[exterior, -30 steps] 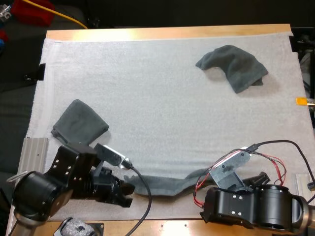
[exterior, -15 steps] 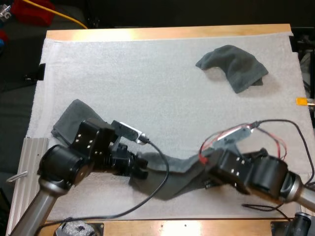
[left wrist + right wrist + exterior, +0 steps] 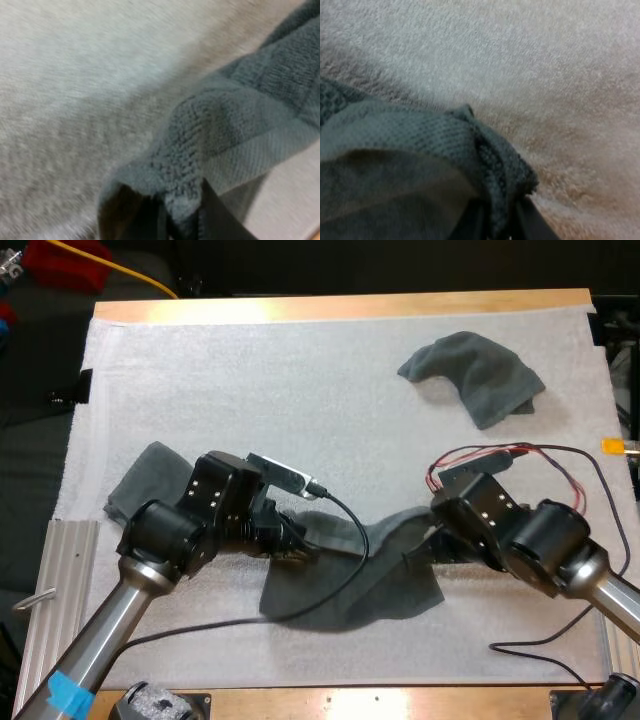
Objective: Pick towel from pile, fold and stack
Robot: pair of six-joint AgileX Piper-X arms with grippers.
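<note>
closest to the near side of the white mat (image 3: 400, 652), a dark grey-green towel (image 3: 350, 585) is held up by 2 corners between 2 grippers, and its near part lies spread on the mat. the left gripper (image 3: 298, 546) is clamped on the towel's left corner. in the left wrist view its black fingers (image 3: 122, 215) pinch a bunched fold of terry cloth from both sides, well above the mat. the right gripper (image 3: 428, 545) grips the towel's right corner. in the right wrist view its fingers (image 3: 532, 225) press on a rolled edge of the cloth. the towel sags between the 2 held corners. farther back on the left, partly behind the left arm, a folded towel (image 3: 145, 485) lies flat. well apart, at the far right of the mat, sits a crumpled towel (image 3: 475, 375). beyond it runs the far edge of the wooden table (image 3: 340, 306).
</note>
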